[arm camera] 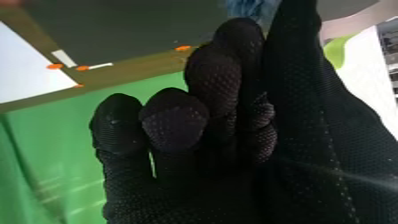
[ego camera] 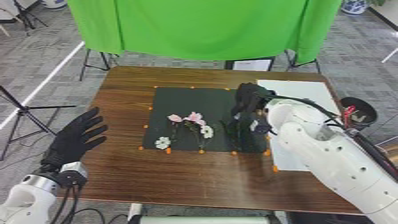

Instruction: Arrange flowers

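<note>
Pink flowers [ego camera: 195, 117], left of right hand [ego camera: 249, 100]

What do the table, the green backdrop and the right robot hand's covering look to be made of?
Table: wood or wood-look laminate, slight sheen; brown, streaky grain.
Green backdrop: probably cloth, matte; hangs in soft folds.
Right robot hand: black fabric glove, mostly matte; fine mesh-like texture.

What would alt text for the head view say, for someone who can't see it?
A robot's black-gloved right hand is over a dark mat, beside pink flowers and white flowers lying there. Its left hand, open, is by the left edge of the brown wooden table, and a green cloth hangs beyond.
</note>
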`<move>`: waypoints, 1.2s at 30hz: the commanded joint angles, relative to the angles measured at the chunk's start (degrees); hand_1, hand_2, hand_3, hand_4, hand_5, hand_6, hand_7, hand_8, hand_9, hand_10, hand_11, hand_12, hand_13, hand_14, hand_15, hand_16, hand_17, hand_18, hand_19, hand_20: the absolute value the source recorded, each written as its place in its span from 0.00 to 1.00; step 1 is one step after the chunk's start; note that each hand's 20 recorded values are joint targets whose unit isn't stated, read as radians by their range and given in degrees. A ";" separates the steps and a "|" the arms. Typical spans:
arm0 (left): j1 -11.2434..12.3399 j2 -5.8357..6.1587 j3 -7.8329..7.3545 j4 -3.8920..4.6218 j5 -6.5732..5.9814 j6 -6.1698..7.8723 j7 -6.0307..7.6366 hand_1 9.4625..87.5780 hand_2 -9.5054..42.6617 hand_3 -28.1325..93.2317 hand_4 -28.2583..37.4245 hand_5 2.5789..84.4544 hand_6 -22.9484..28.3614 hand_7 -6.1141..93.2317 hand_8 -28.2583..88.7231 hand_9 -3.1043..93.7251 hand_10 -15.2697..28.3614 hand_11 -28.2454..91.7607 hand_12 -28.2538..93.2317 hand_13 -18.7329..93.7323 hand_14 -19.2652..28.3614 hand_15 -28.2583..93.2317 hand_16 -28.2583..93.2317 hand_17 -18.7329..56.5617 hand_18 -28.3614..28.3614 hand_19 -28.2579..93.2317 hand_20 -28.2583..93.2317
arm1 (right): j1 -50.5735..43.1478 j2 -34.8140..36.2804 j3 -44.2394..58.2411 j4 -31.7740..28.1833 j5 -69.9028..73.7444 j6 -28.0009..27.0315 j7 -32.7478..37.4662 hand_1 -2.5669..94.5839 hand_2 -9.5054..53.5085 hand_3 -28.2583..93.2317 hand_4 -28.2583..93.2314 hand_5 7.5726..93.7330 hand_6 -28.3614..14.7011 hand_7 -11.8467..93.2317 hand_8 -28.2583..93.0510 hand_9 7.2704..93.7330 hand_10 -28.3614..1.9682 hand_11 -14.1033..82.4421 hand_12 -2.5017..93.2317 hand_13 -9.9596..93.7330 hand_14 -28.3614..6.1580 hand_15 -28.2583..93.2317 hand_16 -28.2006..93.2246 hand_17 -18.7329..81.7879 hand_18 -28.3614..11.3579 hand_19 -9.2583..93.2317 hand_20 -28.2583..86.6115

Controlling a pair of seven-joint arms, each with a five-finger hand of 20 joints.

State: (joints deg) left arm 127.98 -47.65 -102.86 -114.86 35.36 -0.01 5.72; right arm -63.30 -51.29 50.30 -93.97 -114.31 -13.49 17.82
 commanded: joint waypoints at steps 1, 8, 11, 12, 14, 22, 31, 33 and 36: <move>0.11 0.07 0.21 0.14 -0.02 -0.52 -0.38 0.19 0.10 0.81 0.00 0.23 0.52 0.26 0.15 0.20 0.59 0.39 0.39 0.27 0.69 0.47 0.24 0.09 0.85 0.55 0.32 | -0.65 -0.53 0.65 -0.46 0.19 -2.45 -1.83 0.50 0.00 0.87 0.00 0.80 0.72 0.54 0.26 0.88 0.71 0.56 0.47 0.78 0.62 0.86 0.51 0.57 0.25 1.00 0.70; 0.29 -0.30 -0.12 0.10 0.15 -0.71 -0.55 0.19 0.10 0.81 0.00 0.23 0.52 0.26 0.15 0.20 0.59 0.39 0.39 0.27 0.69 0.47 0.24 0.09 0.85 0.55 0.32 | -0.73 -0.66 0.67 -0.19 0.65 -2.16 -2.53 0.49 0.04 0.91 0.00 0.79 0.72 0.50 0.26 0.88 0.75 0.50 0.50 0.77 0.62 0.86 0.51 0.56 0.25 1.00 0.69; 0.06 0.00 0.10 0.22 -0.10 -0.61 -0.37 0.19 0.10 0.81 0.00 0.23 0.52 0.26 0.15 0.20 0.59 0.39 0.39 0.27 0.69 0.47 0.24 0.09 0.85 0.55 0.32 | -0.54 -0.70 0.52 -0.04 1.24 -1.08 -2.52 0.48 0.06 0.92 0.00 0.78 0.72 0.50 0.25 0.88 0.76 0.48 0.52 0.77 0.63 0.86 0.51 0.56 0.26 0.99 0.69; -0.04 -0.06 0.15 0.23 0.03 -0.63 -0.52 0.19 0.10 0.81 0.00 0.23 0.52 0.26 0.15 0.20 0.59 0.39 0.39 0.27 0.69 0.47 0.24 0.09 0.85 0.55 0.32 | -0.51 -0.75 0.45 -0.05 1.62 -0.79 -2.15 0.48 0.07 0.92 0.00 0.78 0.71 0.50 0.25 0.88 0.76 0.48 0.52 0.77 0.63 0.86 0.51 0.56 0.26 0.99 0.69; -0.13 -0.13 0.16 0.30 0.03 -0.75 -0.43 0.19 0.10 0.81 0.00 0.23 0.52 0.26 0.15 0.20 0.59 0.39 0.39 0.27 0.69 0.47 0.24 0.09 0.85 0.55 0.32 | -0.36 -0.80 0.20 0.06 1.78 -0.12 -1.81 0.48 0.08 0.93 0.00 0.77 0.71 0.49 0.25 0.88 0.75 0.48 0.52 0.76 0.62 0.86 0.51 0.56 0.25 0.99 0.69; -0.11 -0.07 0.24 0.24 -0.06 -0.42 -0.30 0.19 0.10 0.81 0.00 0.23 0.52 0.26 0.15 0.20 0.59 0.39 0.39 0.27 0.69 0.47 0.24 0.09 0.85 0.55 0.32 | -0.22 -0.93 0.48 0.26 3.70 -0.25 -1.10 0.39 0.32 0.93 0.01 0.73 0.69 0.46 0.24 0.82 0.65 0.59 0.37 0.74 0.59 0.87 0.51 0.54 0.25 0.99 0.70; 0.22 -0.39 -0.05 0.04 0.08 -0.37 -0.37 0.19 0.10 0.81 0.00 0.23 0.52 0.26 0.15 0.20 0.59 0.39 0.39 0.27 0.69 0.47 0.24 0.09 0.85 0.55 0.32 | -0.47 -0.43 0.45 -0.08 1.37 2.15 -0.94 0.37 0.32 0.95 0.03 0.70 0.67 0.46 0.23 0.79 0.63 0.59 0.38 0.73 0.59 0.87 0.50 0.53 0.25 0.99 0.70; 0.23 -0.44 -0.12 0.10 0.10 -0.45 -0.34 0.19 0.10 0.81 0.00 0.23 0.52 0.26 0.15 0.20 0.59 0.39 0.39 0.27 0.69 0.47 0.24 0.09 0.85 0.55 0.32 | -0.85 -0.37 0.73 -0.40 3.62 3.43 -1.96 0.35 0.22 0.95 0.01 0.66 0.65 0.48 0.24 0.74 0.60 0.60 0.40 0.72 0.58 0.87 0.50 0.52 0.25 0.99 0.70; 0.23 -0.44 0.01 0.07 0.06 -0.33 -0.28 0.19 0.10 0.81 0.00 0.23 0.52 0.26 0.15 0.20 0.59 0.39 0.39 0.27 0.69 0.47 0.24 0.09 0.85 0.55 0.32 | -0.78 -0.87 0.75 -0.25 2.56 2.34 -4.15 0.34 0.21 0.98 0.01 0.51 0.62 0.55 0.19 0.56 0.56 0.63 0.38 0.68 0.55 0.88 0.49 0.52 0.25 0.99 0.70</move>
State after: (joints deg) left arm 127.74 -47.72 -102.74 -114.73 35.40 -0.15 5.69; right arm -63.97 -52.03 50.58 -93.85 -111.58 -12.28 16.73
